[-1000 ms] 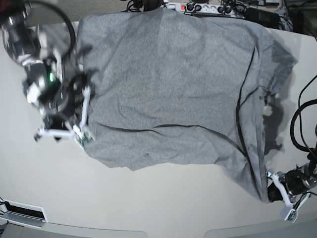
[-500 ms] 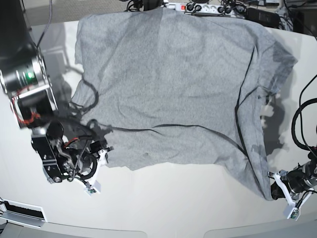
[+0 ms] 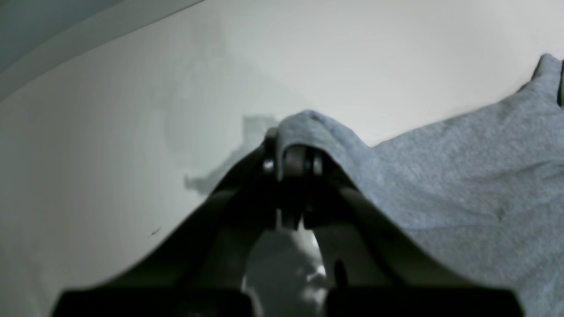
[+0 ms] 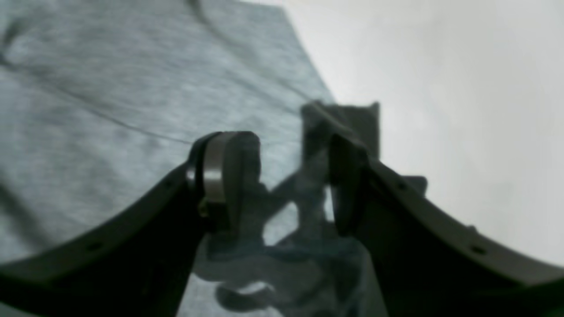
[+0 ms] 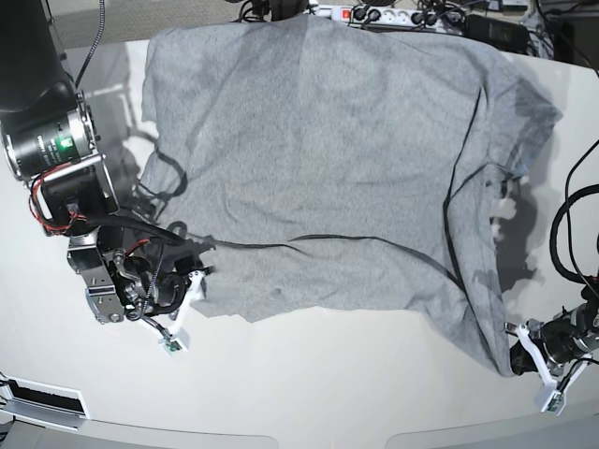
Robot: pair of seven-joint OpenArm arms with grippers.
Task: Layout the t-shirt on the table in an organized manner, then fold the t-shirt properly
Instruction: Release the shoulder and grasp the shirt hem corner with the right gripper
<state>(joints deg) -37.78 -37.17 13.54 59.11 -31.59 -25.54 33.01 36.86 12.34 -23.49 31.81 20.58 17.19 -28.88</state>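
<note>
The t-shirt point(image 5: 328, 178) is spread plain side up over the far half of the table point(image 5: 309, 393), its upper edge reaching the far edge of the tabletop; no lettering can be seen, and long creases run across the cloth. One near corner of the cloth is pinched by the left gripper point(image 5: 532, 358), whose jaws are pressed together on a raised fold of grey fabric point(image 3: 308, 127) close to the near right corner of the tabletop, presumably so that this side can be pulled taut. That arm is held raised, well above the surface. The right gripper point(image 5: 182, 313) is set just beside the cloth's opposite near corner with its jaws spread and nothing between them, seemingly lined up to take that hem. Its wrist is bent downwards, the fingers point(image 4: 220, 176) hanging just above cloth and bare table.
</note>
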